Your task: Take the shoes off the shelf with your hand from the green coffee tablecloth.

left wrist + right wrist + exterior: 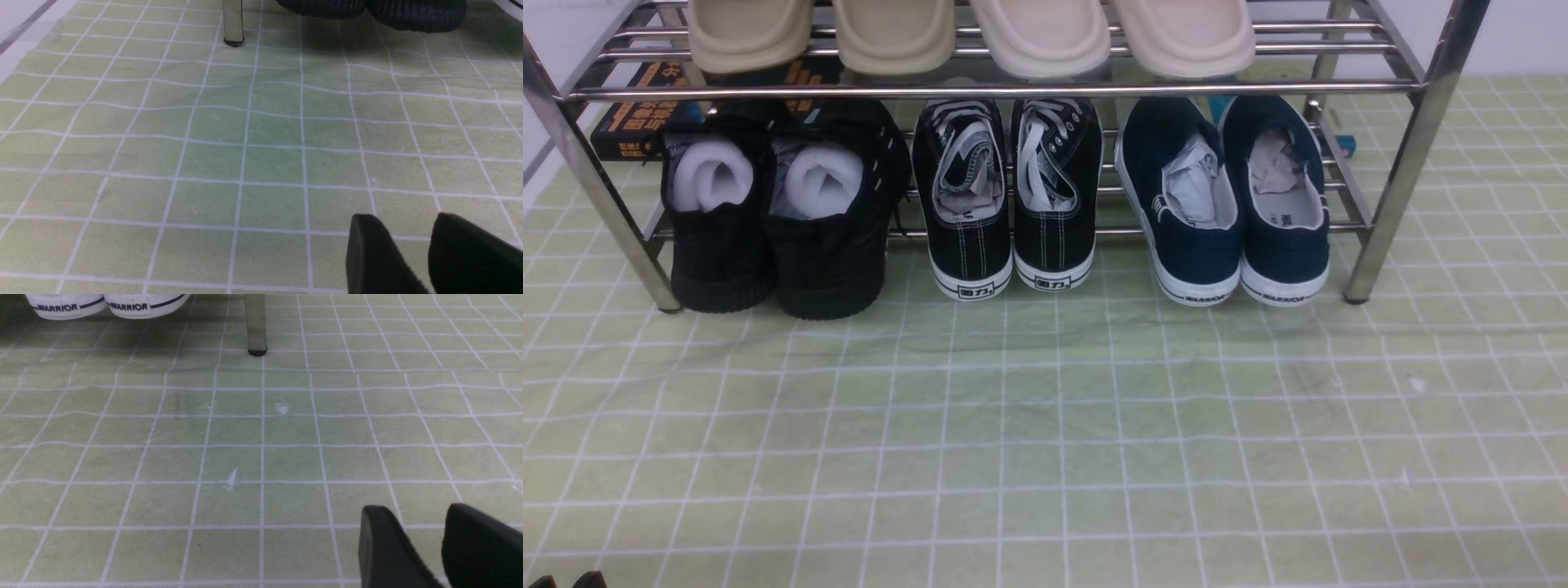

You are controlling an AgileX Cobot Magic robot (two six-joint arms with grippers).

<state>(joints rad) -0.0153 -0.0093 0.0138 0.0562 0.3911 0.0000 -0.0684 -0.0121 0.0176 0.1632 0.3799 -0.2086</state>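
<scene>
The pair of navy blue slip-on canvas sneakers with white rubber soles (1232, 204) sits at the right end of the lower tier of the shiny chrome tube shelf (1409, 163). The toes point in and the heels overhang the front bar toward the robot. This puts the paper-stuffed openings up front, so I judge a claw can take a heel collar without reaching deep under the upper bars.

The right shoe stands just beside the shelf's right front leg. A narrow gap parts the left shoe from the black laced sneakers with white soles (1009, 196). The upper tier's front bar crosses above the toes, so the way out is toward the robot, not upward.

There the pale yellow-green grid-lined tablecloth (1045, 425) gives a broad landing stretch. The right gripper (416, 522) hangs low over it, well short of the heels, its black fingers parted and holding nothing. The left gripper (408, 232) does likewise, facing the left leg.
</scene>
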